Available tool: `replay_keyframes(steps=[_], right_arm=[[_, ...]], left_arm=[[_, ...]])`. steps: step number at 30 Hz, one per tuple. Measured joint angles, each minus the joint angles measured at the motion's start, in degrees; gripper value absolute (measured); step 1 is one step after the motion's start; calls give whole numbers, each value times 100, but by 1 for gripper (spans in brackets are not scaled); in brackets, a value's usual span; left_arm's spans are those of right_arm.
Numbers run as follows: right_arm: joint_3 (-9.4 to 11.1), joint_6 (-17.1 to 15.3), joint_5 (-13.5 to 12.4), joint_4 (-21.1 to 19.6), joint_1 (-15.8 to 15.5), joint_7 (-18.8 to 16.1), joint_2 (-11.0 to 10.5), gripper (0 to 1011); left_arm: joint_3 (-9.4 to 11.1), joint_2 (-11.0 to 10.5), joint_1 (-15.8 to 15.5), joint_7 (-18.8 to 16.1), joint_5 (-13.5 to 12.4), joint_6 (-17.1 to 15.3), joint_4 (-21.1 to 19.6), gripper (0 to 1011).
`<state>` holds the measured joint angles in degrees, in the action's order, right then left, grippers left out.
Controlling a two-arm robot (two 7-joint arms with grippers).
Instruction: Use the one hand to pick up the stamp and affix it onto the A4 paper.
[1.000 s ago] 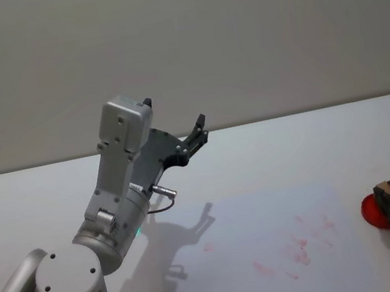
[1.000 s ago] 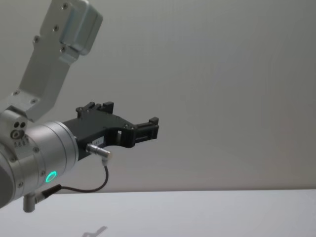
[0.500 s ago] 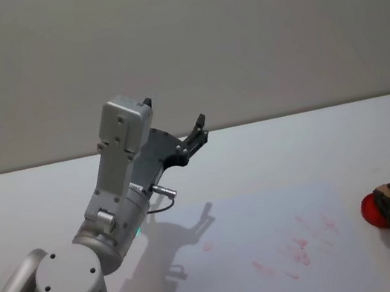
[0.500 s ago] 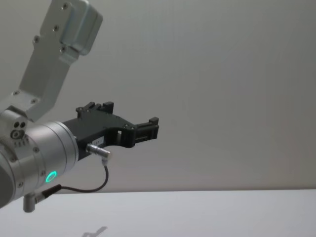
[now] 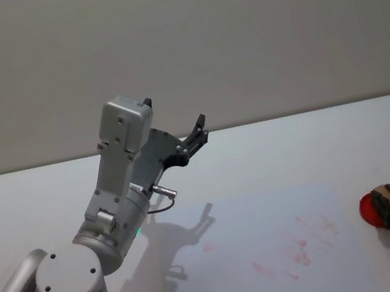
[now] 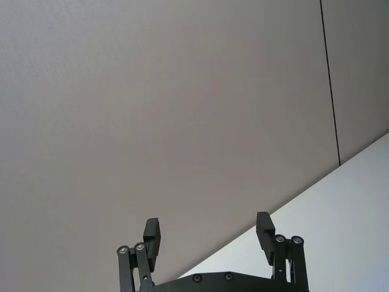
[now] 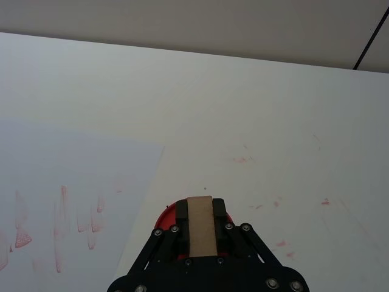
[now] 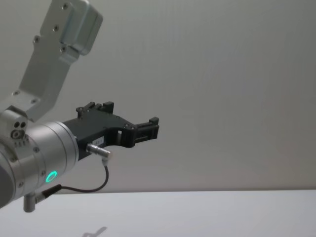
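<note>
Hand (image 5: pixel 389 198): black plastic right gripper, clamped on red-based wooden stamp (image 7: pixel 200 231).
Paper: red-smudged white A4 sheet (image 5: pixel 268 216), just to its left.
Left gripper (image 6: pixel 206 230): fingers apart, raised well away.

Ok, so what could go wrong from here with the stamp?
The right gripper holds the stamp at a red disc beside the paper, not over it; pressing or dragging short of the sheet could ink the table, which already shows red smudges. The paper already carries red marks, so a new print could overlap them. The left gripper hangs open, raised on the left, out of the way.
</note>
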<state>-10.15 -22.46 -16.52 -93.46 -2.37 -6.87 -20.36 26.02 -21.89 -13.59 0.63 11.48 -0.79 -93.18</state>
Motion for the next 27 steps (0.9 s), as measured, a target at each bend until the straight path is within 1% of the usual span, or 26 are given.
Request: replay_keyframes(steps=[13, 23, 27], right_arm=[[-2, 44, -61, -47, 22, -16, 43, 216], [6, 80, -74, -239, 62, -109, 50, 216], [-14, 47, -53, -361, 77, -199, 57, 216]], left_arm=[[0, 0, 0, 0, 0, 0, 0, 1001], [0, 0, 0, 0, 0, 0, 0, 1001], [0, 0, 0, 0, 0, 0, 0, 1001]])
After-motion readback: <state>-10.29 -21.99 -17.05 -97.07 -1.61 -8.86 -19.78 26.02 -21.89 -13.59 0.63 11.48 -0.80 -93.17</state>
